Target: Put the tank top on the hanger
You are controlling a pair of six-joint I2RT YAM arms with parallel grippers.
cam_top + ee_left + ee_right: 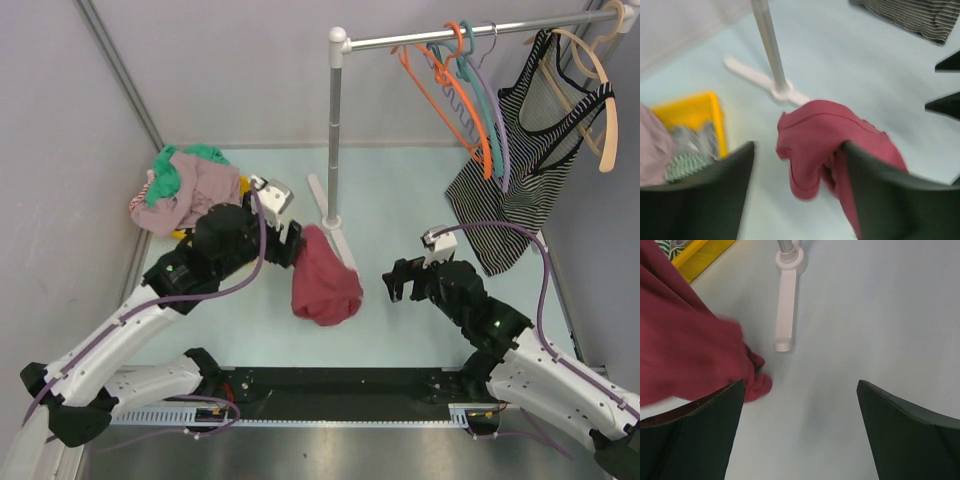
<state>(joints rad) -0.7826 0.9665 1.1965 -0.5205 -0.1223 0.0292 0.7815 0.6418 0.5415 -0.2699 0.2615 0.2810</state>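
Roughly: yellow bin [687, 107] holds bunched garments [690, 150]; left fingers [710, 195] spread, right fingers [695, 430] spread; tank top [325, 280] outside.

Maroon tank top [325, 282] was bunched in midair over the pale table [400, 210], just beside the rack's white foot [333, 215]; straps not discernible. Thin orange hanger [488, 155] hung bare by its hook on the rail [400, 40], well apart from it.

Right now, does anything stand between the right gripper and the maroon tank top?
Nothing visible does. The right gripper, jaws open, faces the tank top across bare table; the rack's foot lies farther back, off that line.
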